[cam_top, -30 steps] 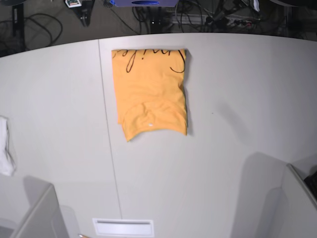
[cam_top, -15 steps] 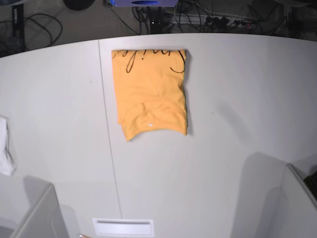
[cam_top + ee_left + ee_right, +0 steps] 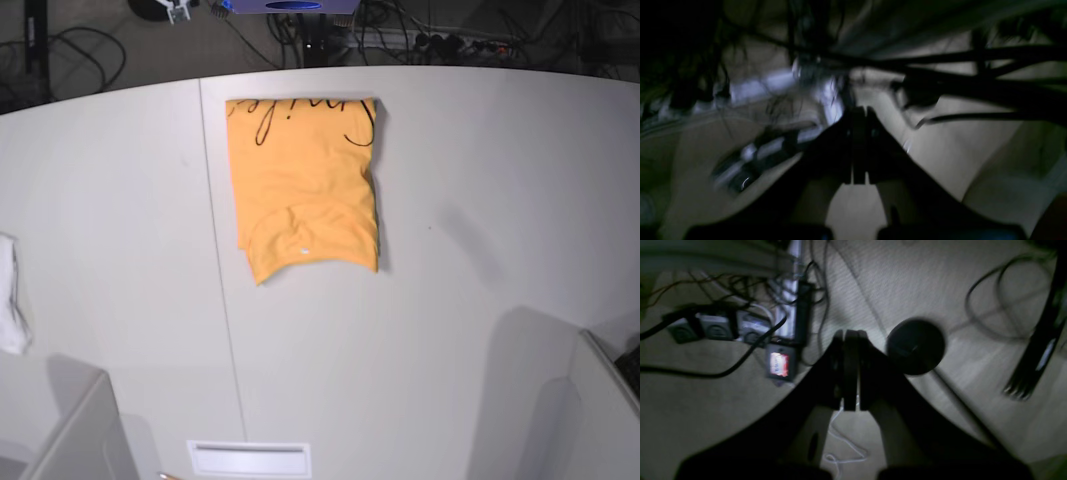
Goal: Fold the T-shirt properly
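The T-shirt [image 3: 305, 185] lies folded into a tidy rectangle on the white table [image 3: 480, 200], close to the table's far edge, its black lettering along the far end. Neither arm is near it. The left gripper [image 3: 858, 146] and right gripper [image 3: 850, 373] are both clenched on nothing, out past the table over a cable-strewn floor [image 3: 907, 280].

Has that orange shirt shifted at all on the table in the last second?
No. The T-shirt lies in the same spot, its left edge just right of the table seam, as before.
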You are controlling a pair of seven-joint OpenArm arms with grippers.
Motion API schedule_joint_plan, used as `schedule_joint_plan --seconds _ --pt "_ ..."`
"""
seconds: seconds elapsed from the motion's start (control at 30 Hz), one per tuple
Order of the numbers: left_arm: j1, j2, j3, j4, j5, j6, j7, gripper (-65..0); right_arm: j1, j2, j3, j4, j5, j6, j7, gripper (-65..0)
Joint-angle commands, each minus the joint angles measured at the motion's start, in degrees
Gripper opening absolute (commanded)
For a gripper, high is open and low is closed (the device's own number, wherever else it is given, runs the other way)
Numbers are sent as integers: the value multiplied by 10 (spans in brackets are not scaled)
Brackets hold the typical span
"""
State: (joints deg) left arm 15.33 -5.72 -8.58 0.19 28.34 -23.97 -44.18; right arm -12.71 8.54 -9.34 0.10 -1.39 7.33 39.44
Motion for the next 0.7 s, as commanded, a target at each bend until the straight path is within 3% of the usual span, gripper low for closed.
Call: schedule_joint_plan --seconds 0.0,0.17,0.27,0.47,0.67 --pt "-2 1 -1 -2 3 -3 15 -650 3 -6 -13 -1 -4 4 -16 -650" --pt "-39 12 -1 -2 -65 75 124 -650 44 -23 -44 8 -3 4 -210 -650" --pt "-50 18 0 -2 -135 83 170 -650 48 -35 -45 39 -4 4 -274 -650" --pt "-48 18 1 -2 -228 83 172 -650 50 -51 -45 43 -5 4 -296 -650" --pt "-48 19 5 -2 -239 83 173 -650 42 -61 -41 43 -2 4 -292 -650"
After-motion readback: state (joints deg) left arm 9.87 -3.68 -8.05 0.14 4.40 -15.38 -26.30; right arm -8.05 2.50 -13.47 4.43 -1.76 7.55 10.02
